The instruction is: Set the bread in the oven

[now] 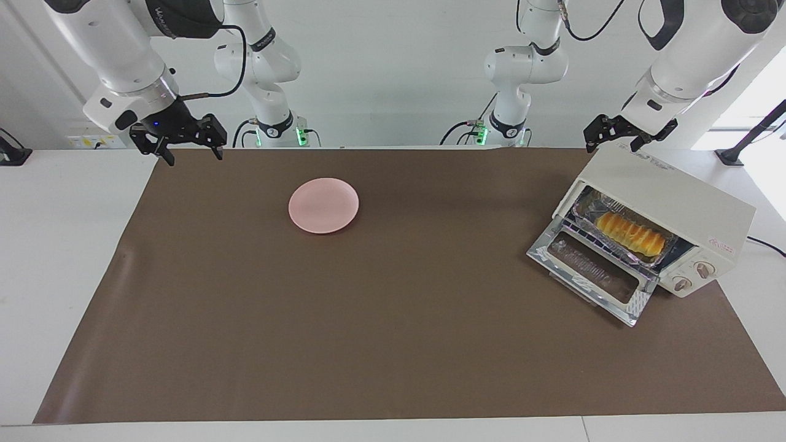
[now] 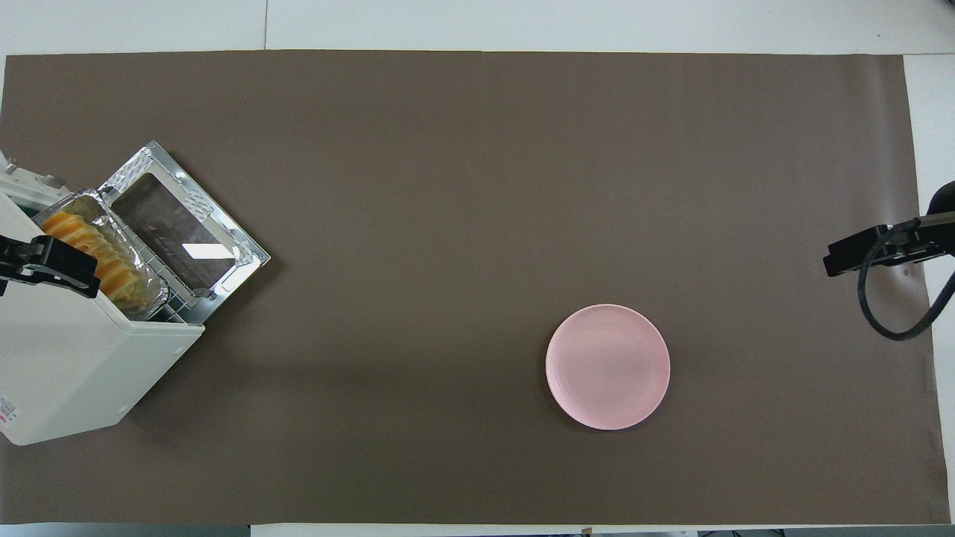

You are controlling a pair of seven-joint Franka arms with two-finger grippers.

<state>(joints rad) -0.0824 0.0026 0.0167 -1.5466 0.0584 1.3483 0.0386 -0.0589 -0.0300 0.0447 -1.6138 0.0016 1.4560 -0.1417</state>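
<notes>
The bread [image 1: 631,232] [image 2: 89,250] lies in a crinkled foil tray [image 2: 149,287] on the wire rack inside the oven [image 1: 675,196] [image 2: 67,358]. The oven stands at the left arm's end of the table, and its glass door [image 1: 589,270] [image 2: 183,231] hangs down open. My left gripper [image 1: 611,146] [image 2: 52,262] hovers open and empty above the oven's top, apart from the bread. Over the mat's edge at the right arm's end, my right gripper [image 1: 192,156] [image 2: 858,257] waits in the air, open and empty.
A round pink plate [image 1: 323,205] [image 2: 607,366] with nothing on it sits on the brown mat [image 1: 393,344], toward the right arm's end and nearer to the robots than the mat's middle. The oven's two knobs [image 1: 691,276] sit beside its door opening.
</notes>
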